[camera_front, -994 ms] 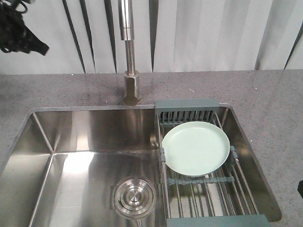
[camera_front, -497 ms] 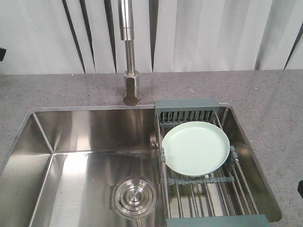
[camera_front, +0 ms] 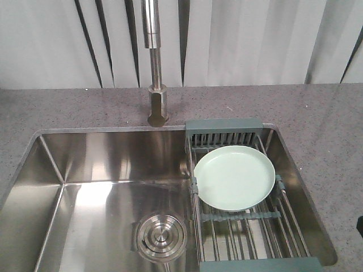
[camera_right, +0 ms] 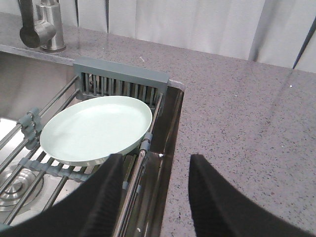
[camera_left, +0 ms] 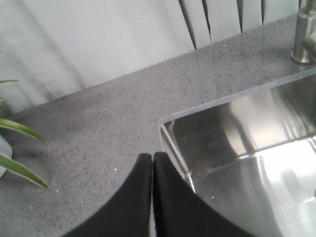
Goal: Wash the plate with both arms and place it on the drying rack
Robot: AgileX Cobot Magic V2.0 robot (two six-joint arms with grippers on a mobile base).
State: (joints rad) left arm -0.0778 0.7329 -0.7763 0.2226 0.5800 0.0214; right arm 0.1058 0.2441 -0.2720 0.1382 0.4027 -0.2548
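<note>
Front view: plate (camera_front: 235,177) lies flat on drying rack (camera_front: 249,226) over sink's (camera_front: 85,187) right side, nothing touching it. Left pincer (camera_left: 152,163) is pressed together above grey surface (camera_left: 98,128) by sink corner; right pincer (camera_right: 155,170) spread wide, empty, nr rack edge

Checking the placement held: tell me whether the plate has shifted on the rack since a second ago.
No. The plate keeps the same spot on the drying rack, just below its back end piece.
</note>
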